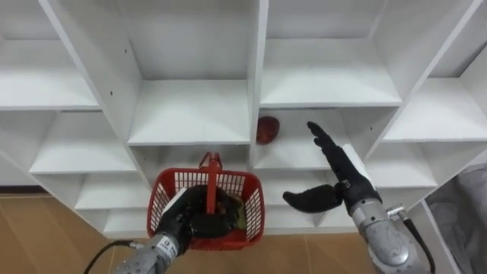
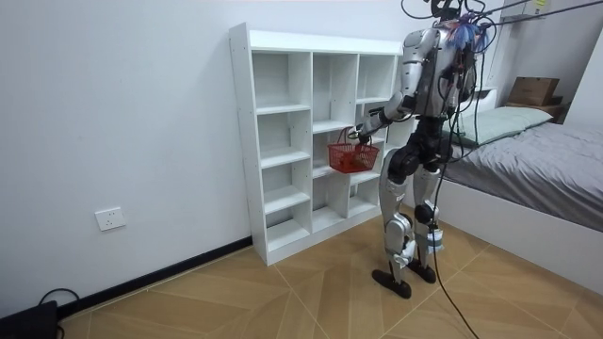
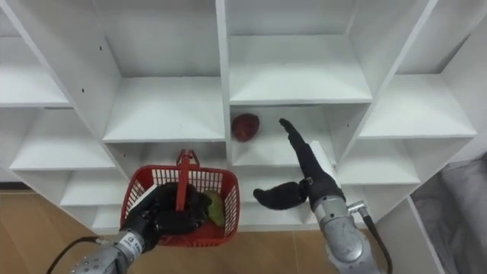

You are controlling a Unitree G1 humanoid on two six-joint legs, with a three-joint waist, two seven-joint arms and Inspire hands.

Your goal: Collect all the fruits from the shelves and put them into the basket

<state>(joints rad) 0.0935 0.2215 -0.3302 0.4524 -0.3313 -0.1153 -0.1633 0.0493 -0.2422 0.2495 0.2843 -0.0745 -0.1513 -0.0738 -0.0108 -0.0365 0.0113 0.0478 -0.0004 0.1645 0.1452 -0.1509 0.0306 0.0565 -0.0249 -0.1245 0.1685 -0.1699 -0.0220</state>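
Holding red basket [image 1: 253, 199], green fruit [image 1: 240, 214] inside, red fruit [image 1: 267, 129] on shelf [image 1: 289, 158]

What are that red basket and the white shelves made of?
The basket looks like moulded plastic: smooth red, with a thin lattice wall. The shelves seem to be painted or laminated board: flat matte white panels with small peg holes; the core is hidden.

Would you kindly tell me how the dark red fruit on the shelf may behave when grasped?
The red fruit looks rounded, so it may roll if the open right hand nudges it. Smaller than that hand, it is probably light. It seems firm, not floppy.
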